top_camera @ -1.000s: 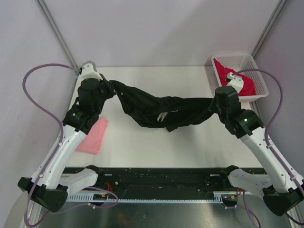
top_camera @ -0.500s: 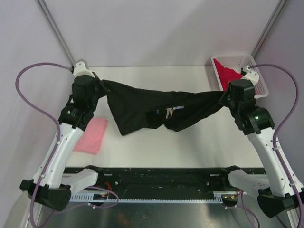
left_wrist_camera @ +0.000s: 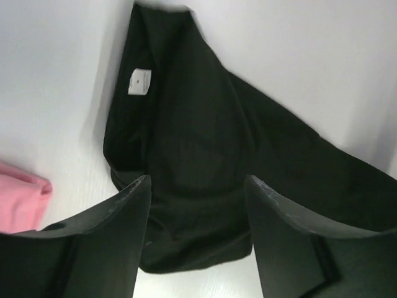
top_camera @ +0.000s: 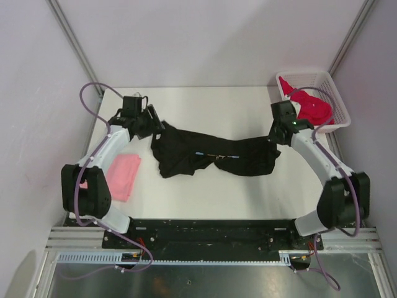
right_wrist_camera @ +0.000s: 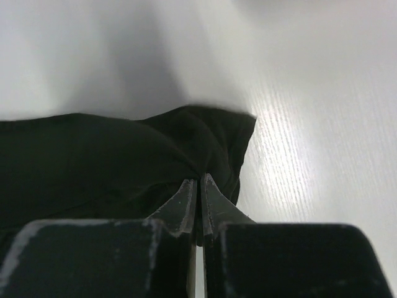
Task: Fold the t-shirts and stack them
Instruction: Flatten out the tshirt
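The black t-shirt (top_camera: 214,155) lies crumpled across the middle of the table, its white neck label (left_wrist_camera: 139,82) showing in the left wrist view. My left gripper (top_camera: 156,121) hangs open just above the shirt's left end (left_wrist_camera: 186,155), its jaws spread with nothing between them. At the other end my right gripper (top_camera: 275,134) is shut on the shirt's right corner (right_wrist_camera: 217,133), above the table. The folded light pink t-shirt (top_camera: 123,174) lies at the left front. The crimson-red t-shirt (top_camera: 308,104) sits in the basket.
The white lattice basket (top_camera: 340,110) stands at the back right corner, close behind my right arm. Metal frame posts rise at both back corners. A dark rail runs along the table's near edge.
Both arms have dropped and carried the black t-shirt down from its stretched hang onto the table. My left gripper has opened and let go of its end.
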`<act>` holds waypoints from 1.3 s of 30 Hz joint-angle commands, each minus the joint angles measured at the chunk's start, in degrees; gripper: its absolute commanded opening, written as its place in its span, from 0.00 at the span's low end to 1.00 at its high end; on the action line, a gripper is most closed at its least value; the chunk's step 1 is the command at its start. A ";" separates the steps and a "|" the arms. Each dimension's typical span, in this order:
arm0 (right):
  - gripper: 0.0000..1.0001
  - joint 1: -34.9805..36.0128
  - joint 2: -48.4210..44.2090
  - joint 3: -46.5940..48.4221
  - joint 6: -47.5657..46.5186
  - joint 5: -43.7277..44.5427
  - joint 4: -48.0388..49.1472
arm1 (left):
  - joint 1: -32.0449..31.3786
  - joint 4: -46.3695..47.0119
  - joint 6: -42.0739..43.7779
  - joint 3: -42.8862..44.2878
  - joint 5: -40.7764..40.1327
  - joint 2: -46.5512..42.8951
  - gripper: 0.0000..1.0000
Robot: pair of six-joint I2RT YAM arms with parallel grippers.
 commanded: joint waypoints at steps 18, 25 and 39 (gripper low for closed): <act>0.00 -0.06 7.12 -2.58 1.44 -3.66 5.55 | -6.92 5.68 -10.78 -26.01 -6.92 -11.50 0.58; 0.00 -0.44 5.35 -3.75 0.89 -4.17 5.72 | -6.95 12.16 -13.39 -28.06 -2.16 -5.93 0.54; 0.01 -1.95 4.78 -3.76 0.17 -5.58 6.88 | -6.96 11.98 -11.34 -25.82 -3.80 -9.97 0.03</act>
